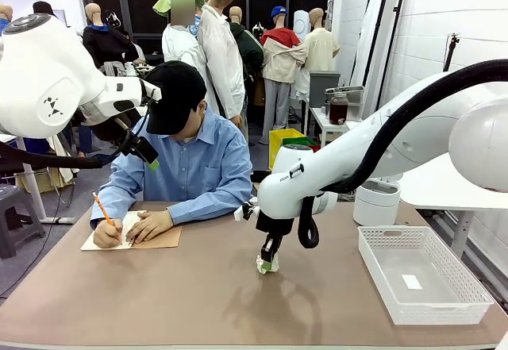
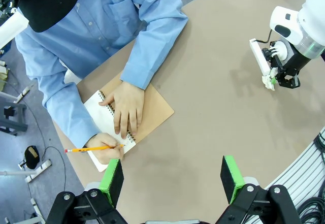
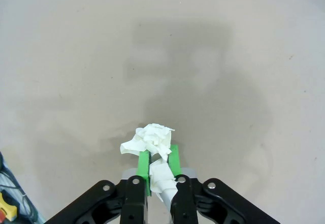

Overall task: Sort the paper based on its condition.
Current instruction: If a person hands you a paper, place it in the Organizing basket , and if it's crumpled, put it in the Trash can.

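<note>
A crumpled wad of white paper (image 3: 151,140) is pinched between the green pads of my right gripper (image 3: 159,159), which is shut on it. In the front view that gripper (image 1: 270,259) hangs over the middle of the brown table with the wad (image 1: 264,268) at its tips, just above or on the surface. The left wrist view has the same wad (image 2: 267,81) far off at the right gripper (image 2: 277,80). My left gripper (image 2: 172,176) is open and holds nothing, high above the table's left side (image 1: 148,155).
A person in a blue shirt writes with a pencil (image 2: 91,148) in a spiral notebook (image 1: 161,240) at the far left. A white basket (image 1: 376,264) stands at the right, with a small scrap (image 1: 411,282) inside. A white round container (image 1: 376,204) stands behind it.
</note>
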